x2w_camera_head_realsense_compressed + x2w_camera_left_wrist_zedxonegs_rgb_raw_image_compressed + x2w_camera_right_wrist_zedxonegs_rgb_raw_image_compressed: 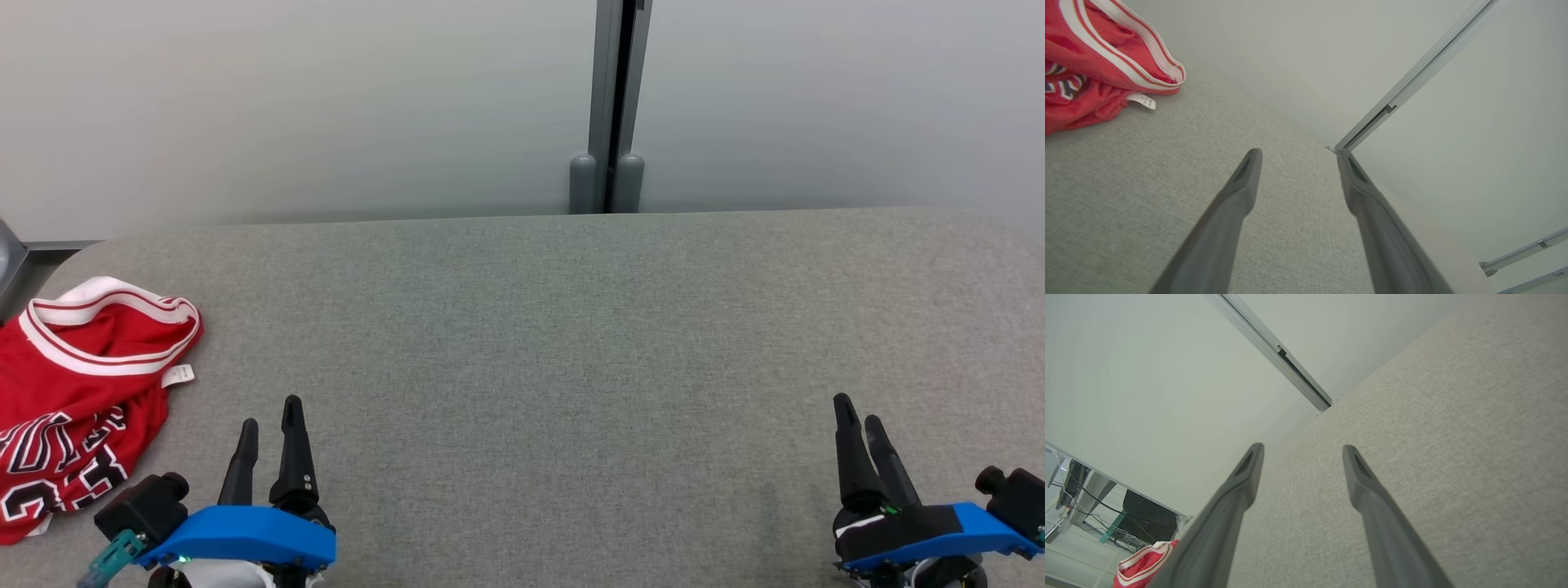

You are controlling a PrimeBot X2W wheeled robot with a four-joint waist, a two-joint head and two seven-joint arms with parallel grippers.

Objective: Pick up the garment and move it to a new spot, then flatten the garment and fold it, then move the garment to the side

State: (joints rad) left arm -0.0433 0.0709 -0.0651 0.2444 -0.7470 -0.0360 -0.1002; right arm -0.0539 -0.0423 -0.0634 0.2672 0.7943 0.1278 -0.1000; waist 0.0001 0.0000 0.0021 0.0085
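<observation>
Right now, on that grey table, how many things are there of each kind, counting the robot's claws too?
Red jersey: 1, crumpled at the left end of the grey table
Grippers: 2, left gripper and right gripper, both open and empty
Total: 3

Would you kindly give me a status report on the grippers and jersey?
Left gripper and right gripper open, empty. Red jersey crumpled at left edge of table, untouched. Nothing in the way.

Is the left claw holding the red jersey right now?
No, the left claw is open and empty, apart from the red jersey.
</observation>
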